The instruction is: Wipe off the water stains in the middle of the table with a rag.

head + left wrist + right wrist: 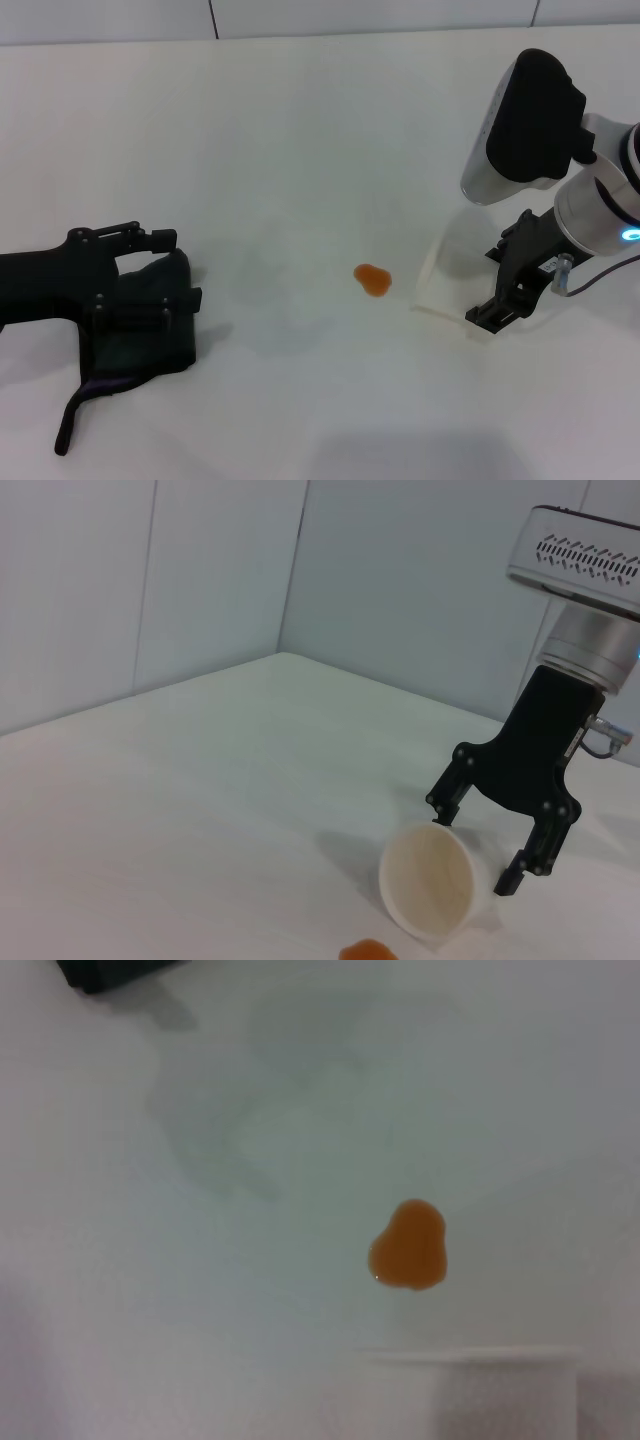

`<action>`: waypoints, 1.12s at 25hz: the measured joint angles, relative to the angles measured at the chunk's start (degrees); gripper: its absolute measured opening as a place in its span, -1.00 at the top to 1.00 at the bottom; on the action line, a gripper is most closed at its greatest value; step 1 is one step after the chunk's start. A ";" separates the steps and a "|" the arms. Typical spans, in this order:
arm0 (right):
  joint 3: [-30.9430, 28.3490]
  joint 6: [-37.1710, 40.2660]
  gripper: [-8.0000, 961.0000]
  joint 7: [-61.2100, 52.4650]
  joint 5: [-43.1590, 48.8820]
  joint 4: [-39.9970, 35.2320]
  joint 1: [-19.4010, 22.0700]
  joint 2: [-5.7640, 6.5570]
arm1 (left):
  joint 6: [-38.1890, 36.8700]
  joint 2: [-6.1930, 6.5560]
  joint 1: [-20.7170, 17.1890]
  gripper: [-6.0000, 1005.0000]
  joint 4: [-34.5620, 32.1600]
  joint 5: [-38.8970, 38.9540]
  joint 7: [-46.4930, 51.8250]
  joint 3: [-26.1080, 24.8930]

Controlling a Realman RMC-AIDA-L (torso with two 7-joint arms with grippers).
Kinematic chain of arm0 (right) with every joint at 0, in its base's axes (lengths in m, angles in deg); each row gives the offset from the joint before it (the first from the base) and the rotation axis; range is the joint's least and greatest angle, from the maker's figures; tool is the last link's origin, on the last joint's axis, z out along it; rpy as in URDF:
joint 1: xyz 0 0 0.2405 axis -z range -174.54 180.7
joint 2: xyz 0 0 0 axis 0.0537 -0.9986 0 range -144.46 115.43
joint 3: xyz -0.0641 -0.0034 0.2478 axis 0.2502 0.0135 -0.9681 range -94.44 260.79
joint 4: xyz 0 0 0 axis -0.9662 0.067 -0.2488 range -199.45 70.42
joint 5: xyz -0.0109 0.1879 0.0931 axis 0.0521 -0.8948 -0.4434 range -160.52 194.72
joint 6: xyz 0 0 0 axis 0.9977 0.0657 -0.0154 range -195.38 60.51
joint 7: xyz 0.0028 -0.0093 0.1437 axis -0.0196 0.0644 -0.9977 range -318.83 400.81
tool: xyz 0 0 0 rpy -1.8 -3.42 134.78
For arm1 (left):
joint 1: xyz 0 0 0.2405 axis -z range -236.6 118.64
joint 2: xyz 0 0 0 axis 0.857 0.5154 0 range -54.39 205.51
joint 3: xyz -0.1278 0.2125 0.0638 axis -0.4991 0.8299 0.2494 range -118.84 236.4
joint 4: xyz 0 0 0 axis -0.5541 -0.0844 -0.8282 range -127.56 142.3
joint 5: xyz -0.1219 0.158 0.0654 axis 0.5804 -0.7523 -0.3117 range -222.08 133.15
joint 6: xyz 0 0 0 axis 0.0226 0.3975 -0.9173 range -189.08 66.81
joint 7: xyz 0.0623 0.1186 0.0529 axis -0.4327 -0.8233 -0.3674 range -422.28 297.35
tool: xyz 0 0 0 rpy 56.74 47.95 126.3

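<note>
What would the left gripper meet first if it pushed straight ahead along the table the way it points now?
Bare table at first. The left gripper, over the rag, points toward the robot's right, so the orange water stain looks first in its line, then the tipped paper cup at the right gripper. Depth is uncertain.

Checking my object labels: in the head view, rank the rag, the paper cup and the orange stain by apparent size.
1. rag, largest.
2. paper cup, tipped on its side between the right gripper's fingers, clearly smaller.
3. orange stain, smallest.
</note>
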 joint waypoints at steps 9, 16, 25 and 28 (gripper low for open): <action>-0.39 -0.16 -0.51 -0.03 -0.03 -0.43 0.01 0.00 | 0.46 0.07 0.08 -0.76 0.01 0.03 0.02 0.00; -4.13 -0.46 -0.51 0.10 -0.61 -3.67 0.70 0.15 | 0.51 0.15 -0.11 -0.76 0.01 0.04 -0.18 0.00; -8.46 -7.18 -0.51 2.96 -2.32 -4.50 4.81 0.35 | 0.62 0.22 -0.19 -0.76 0.01 0.26 -0.13 -0.11; -10.03 -10.19 -0.51 5.53 -5.67 -4.28 6.98 0.30 | 0.67 0.23 -0.06 -0.76 0.00 0.27 0.13 -0.32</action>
